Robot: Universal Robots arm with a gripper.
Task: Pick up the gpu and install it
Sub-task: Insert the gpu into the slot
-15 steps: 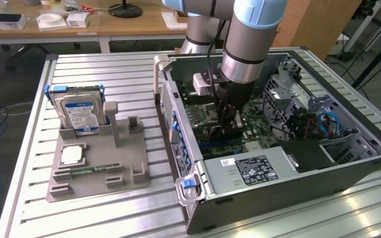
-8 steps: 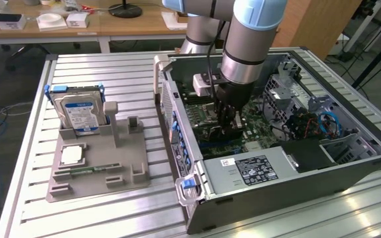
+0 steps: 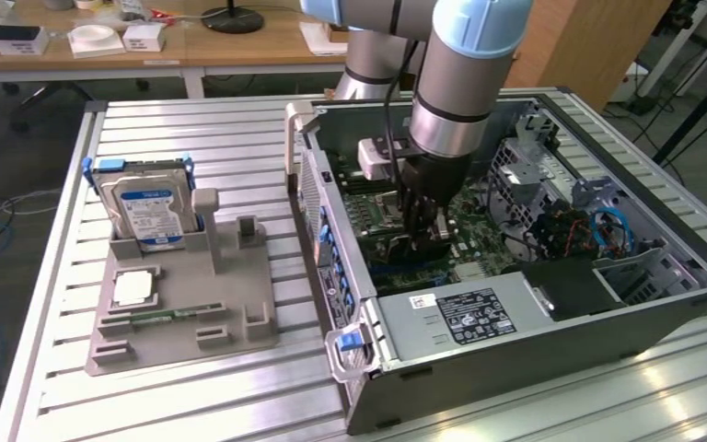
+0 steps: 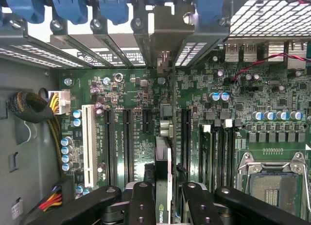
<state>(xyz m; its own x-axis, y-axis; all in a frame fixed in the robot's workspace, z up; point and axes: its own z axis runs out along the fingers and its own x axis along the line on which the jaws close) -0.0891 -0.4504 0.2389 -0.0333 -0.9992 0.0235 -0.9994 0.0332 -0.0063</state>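
Observation:
The gpu [image 4: 164,147] is seen edge-on in the wrist view as a thin card with its silver bracket [image 4: 165,38] at the far end, against the case's rear slot openings. My gripper [image 4: 165,179] is shut on it, one black finger [image 4: 142,198] on each face. The card stands upright just over the green motherboard [image 4: 131,94], in line with the black expansion slots [image 4: 127,137]; whether it is seated I cannot tell. In the exterior view the gripper [image 3: 423,226] reaches down into the open computer case [image 3: 526,318], with the dark gpu [image 3: 418,244] under its fingers.
A grey parts holder [image 3: 181,304] on the slatted table carries a hard drive [image 3: 147,210], a square processor [image 3: 133,288] and a memory stick [image 3: 163,316]. Inside the case are the power supply [image 3: 458,313], drive cages [image 3: 538,161], cables [image 4: 34,108] and the processor socket [image 4: 272,181].

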